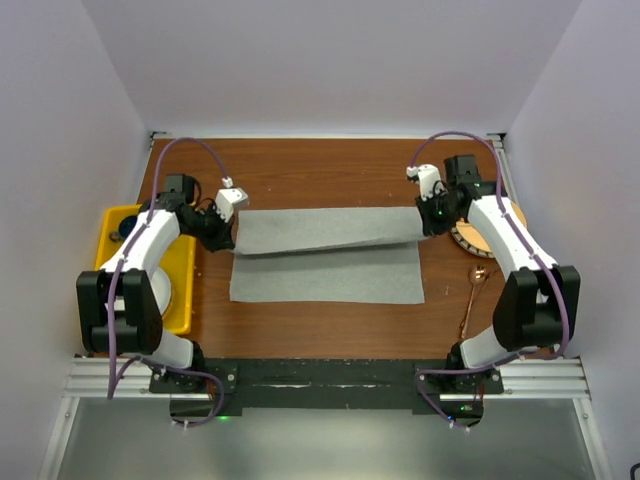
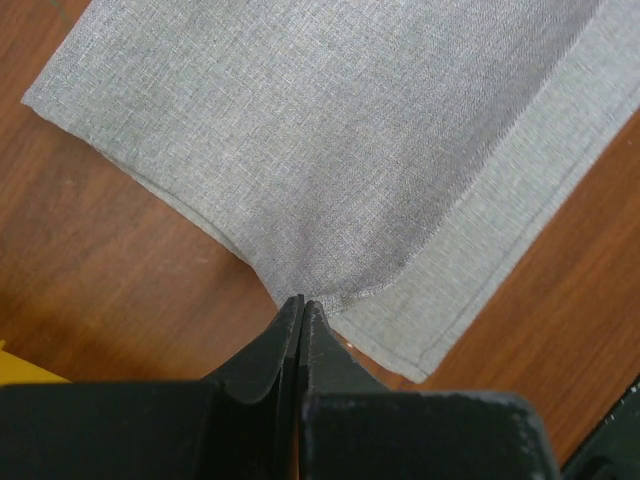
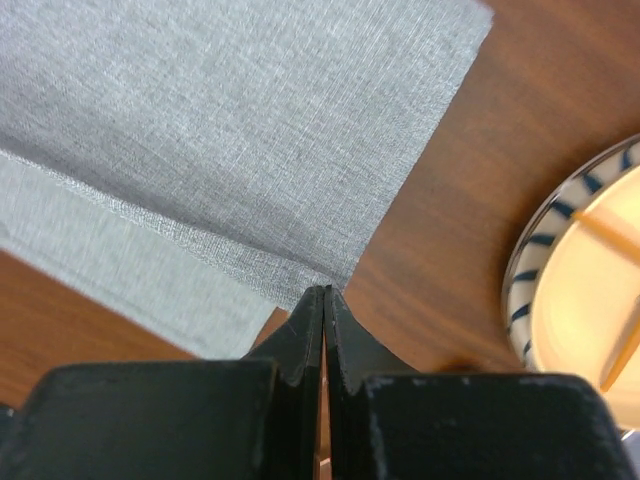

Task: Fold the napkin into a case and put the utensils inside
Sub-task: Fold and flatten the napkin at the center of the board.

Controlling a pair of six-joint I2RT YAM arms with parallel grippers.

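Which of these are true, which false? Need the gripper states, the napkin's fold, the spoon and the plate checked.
1. The left gripper and right gripper each pinch a corner of the napkin. True.
2. The napkin lies flat in a single layer. False: its far part is drawn over the near part, so two layers overlap.
3. The copper spoon lies on the napkin. False: it lies on the bare table, right of the napkin.
4. A plate with a blue-striped rim sits to the right of the napkin. True.

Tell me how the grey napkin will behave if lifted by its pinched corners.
Probably floppy: the napkin drapes between the left gripper and right gripper. Likely light, since fingertip pinches hold it. Its coarse weave should resist slipping.
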